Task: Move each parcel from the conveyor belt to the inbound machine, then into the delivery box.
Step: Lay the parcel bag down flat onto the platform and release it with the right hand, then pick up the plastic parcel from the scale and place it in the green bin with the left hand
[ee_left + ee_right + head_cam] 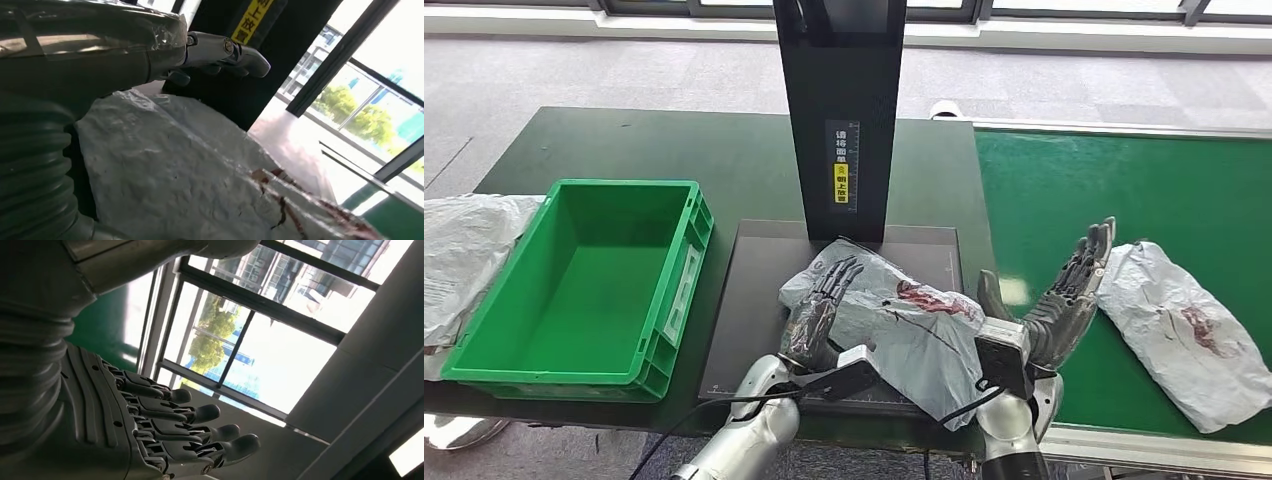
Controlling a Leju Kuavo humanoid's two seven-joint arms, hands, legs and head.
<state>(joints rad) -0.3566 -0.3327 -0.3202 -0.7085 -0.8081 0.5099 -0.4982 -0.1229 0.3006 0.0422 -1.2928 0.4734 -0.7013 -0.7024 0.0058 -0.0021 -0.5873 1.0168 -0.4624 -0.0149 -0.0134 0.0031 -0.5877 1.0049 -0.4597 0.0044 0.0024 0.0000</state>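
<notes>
Stood across the far left, a dark green table (624, 140), with the green conveyor belt (1114, 190) running beside it on the right. Carried a tall black machine (839, 110) at the middle, its flat black plate (744, 330) spread toward the robot. Sat left of that plate a green box (524, 365), open at the top and nothing seen inside. Lay on the plate, at the foot of the upright, a crumpled white parcel (914, 340) with a torn red mark, its near corner hanging over the plate's front edge. Pressed against that parcel's left side the left hand (819, 300), fingers (220, 47) stretched along the wrinkled plastic rather than wrapped around it, so touching but not gripping. Rested on the belt to the right a second white parcel (1184, 330), likewise red-marked. Hung between the two parcels the right hand (1064, 295), raised, fingers (200, 412) spread and holding nothing, just beside the second parcel. Lay at the table's left edge, beside the box, another white bag (459, 250).
</notes>
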